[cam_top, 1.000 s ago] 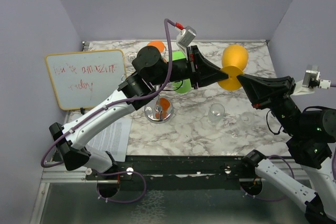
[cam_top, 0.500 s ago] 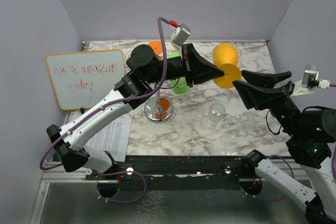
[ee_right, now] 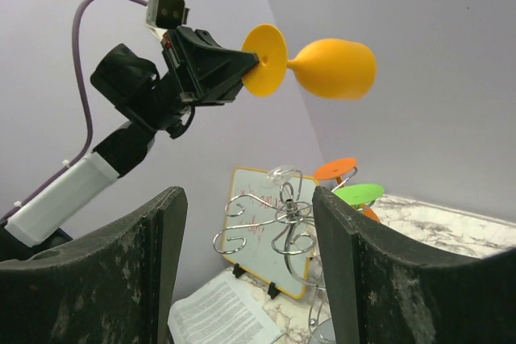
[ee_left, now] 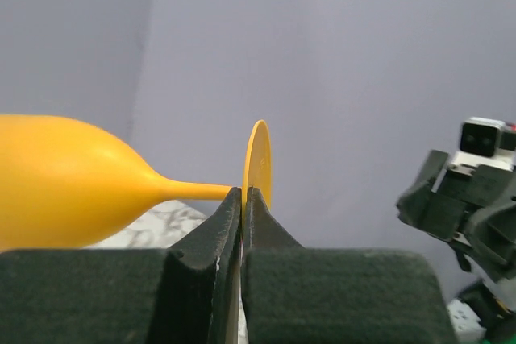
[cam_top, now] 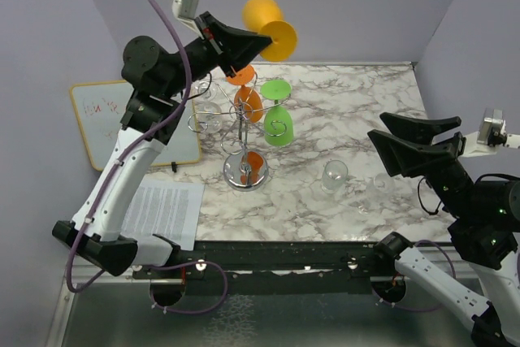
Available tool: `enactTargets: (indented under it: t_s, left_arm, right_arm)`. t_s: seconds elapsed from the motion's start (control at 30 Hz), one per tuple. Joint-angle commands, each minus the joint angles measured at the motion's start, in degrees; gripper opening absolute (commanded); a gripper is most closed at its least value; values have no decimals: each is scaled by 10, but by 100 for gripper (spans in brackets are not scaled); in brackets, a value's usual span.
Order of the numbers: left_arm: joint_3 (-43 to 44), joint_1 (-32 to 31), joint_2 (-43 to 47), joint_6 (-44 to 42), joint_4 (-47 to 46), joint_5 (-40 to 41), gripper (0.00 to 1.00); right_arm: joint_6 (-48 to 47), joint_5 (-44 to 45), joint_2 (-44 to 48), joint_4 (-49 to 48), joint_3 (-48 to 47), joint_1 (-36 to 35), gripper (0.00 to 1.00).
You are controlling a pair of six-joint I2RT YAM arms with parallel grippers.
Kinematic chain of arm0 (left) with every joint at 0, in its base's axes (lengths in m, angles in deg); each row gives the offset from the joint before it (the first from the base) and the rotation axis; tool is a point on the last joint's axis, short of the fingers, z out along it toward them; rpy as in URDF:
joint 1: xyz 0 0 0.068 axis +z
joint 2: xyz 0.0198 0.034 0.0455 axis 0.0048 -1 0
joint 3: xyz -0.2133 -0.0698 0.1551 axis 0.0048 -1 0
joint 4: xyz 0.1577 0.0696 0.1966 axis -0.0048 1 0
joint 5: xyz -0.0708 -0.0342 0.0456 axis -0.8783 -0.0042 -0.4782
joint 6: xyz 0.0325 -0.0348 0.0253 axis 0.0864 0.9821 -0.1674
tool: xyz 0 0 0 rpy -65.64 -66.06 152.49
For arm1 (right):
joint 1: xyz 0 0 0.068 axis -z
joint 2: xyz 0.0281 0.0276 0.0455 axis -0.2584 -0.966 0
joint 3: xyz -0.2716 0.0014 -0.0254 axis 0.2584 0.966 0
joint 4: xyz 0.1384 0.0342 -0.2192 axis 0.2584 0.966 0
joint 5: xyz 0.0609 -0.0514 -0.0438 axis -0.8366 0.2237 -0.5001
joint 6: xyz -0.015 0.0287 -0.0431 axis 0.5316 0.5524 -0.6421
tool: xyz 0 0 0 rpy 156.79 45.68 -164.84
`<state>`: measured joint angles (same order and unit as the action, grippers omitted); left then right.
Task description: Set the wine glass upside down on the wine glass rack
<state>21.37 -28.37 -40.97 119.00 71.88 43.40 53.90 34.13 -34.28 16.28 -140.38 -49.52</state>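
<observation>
A yellow wine glass (cam_top: 262, 14) is held sideways in the air, high above the wine glass rack (cam_top: 244, 123). My left gripper (cam_top: 264, 39) is shut on the rim of its round foot (ee_left: 259, 159), and the bowl (ee_left: 64, 187) points left in the left wrist view. The chrome rack stands mid-table on a round base (cam_top: 231, 175), its curled arms (ee_right: 294, 215) below the glass. My right gripper (cam_top: 380, 146) stands open and holds nothing, well to the right of the rack; through its fingers (ee_right: 173, 223) I see the glass (ee_right: 334, 66) overhead.
An orange glass (cam_top: 246, 101) and a green glass (cam_top: 278, 126) hang upside down on the rack, with clear ones on its left side. Two clear glasses (cam_top: 334, 175) stand on the marble right of the rack. A whiteboard (cam_top: 101, 111) and a printed sheet (cam_top: 162, 209) are at the left.
My right gripper opened and let go of the yellow glass. My left arm then swung it up and to the left, from right of the rack to high above it.
</observation>
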Motion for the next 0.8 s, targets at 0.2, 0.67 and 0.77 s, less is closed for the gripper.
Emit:
enactTargets:
  t_s: [0.2,0.67,0.77]
  left_arm:
    - [5,87,95,-113,197,303,0]
    - [-147,90,272,-15,352,580,0]
    - [-144,90,298,0,411,635,0]
  right_arm:
    - [5,37,14,6,18,-3,69]
    - [-10,75,14,37,19,-2,68]
    - [-11,78,14,44,16,-3,69]
